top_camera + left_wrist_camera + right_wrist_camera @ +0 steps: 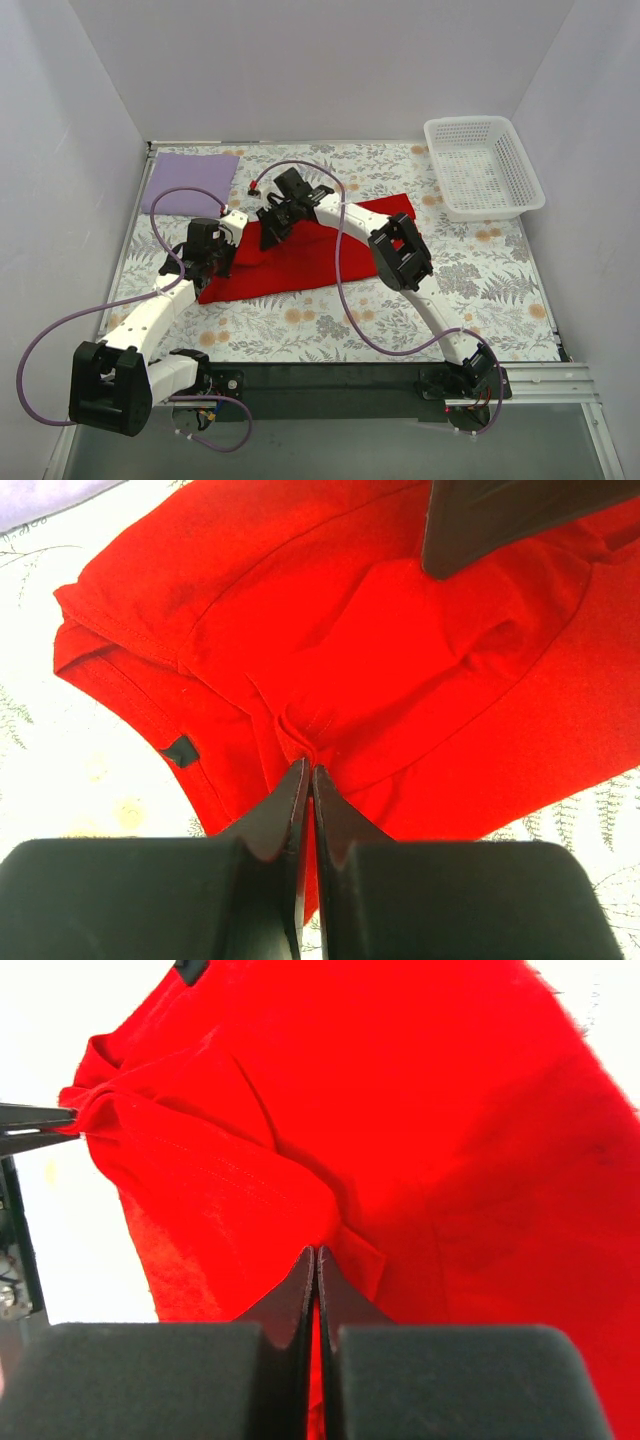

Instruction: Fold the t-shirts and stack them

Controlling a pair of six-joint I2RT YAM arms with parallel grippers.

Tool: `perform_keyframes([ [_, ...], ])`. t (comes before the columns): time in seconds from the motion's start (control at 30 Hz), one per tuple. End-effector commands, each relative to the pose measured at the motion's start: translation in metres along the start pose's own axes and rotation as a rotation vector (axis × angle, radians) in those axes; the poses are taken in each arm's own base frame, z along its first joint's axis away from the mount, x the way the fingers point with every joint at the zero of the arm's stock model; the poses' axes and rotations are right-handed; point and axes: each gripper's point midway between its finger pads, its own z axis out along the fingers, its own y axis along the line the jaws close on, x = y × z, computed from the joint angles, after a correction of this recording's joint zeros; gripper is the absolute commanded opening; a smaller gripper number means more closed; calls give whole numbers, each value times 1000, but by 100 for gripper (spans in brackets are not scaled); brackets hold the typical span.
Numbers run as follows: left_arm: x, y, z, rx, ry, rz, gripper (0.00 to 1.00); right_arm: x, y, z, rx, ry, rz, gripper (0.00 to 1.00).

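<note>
Cloth of the red t-shirt point(300, 265), central on the table point(500, 290), is pinched by the left gripper point(308, 770) and the right gripper point(316, 1252), both clamped on folds. The lavender t-shirt point(190, 182) lies flat at the far-left corner.

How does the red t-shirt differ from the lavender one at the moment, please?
The red t-shirt is rumpled and spread mid-table; the lavender t-shirt is a neat flat rectangle at the far left corner. The left gripper and right gripper are both shut on the red t-shirt; nothing touches the lavender t-shirt. Both are plain cloth lying on the table.
</note>
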Motion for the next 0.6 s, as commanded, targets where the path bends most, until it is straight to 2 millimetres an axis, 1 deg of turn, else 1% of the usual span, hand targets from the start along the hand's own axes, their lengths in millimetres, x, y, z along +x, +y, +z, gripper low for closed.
perform_keyframes([
  [0.0,-15,4,-2,-15,-57,4,0,-45,10,-36,38,-104,-107,1],
  [0.07,-21,5,2,-16,-65,7,0,-43,5,-41,68,-103,-112,1],
  [0.1,-23,6,3,-18,-71,13,0,-46,6,-46,79,-109,-114,1],
  [0.13,-22,6,8,-14,-58,16,0,-46,6,-48,89,-110,-114,1],
  [0.17,-30,8,10,-18,-72,20,0,-41,2,-48,110,-103,-106,1],
  [0.2,-32,9,13,-16,-72,22,0,-45,3,-53,123,-112,-139,1],
  [0.23,-31,8,20,-11,-57,31,0,-44,2,-54,131,-113,-142,1],
  [0.27,-40,10,22,-13,-74,36,0,-47,1,-57,149,-123,-147,1],
  [0.3,-38,9,30,-4,-55,41,0,-45,-1,-58,160,-119,-147,1],
  [0.33,-41,11,33,-6,-55,50,0,-44,-2,-59,173,-119,-147,1],
  [0.37,-50,14,35,-10,-69,56,0,-48,-5,-63,198,-131,-154,1],
  [0.4,-49,13,43,-3,-50,60,0,-46,-8,-65,213,-130,-151,1],
  [0.47,-54,17,53,-7,-45,73,0,-49,-14,-70,251,-144,-151,1],
  [0.57,-61,21,63,-17,-50,82,0,-51,-18,-74,278,-154,-147,1],
])
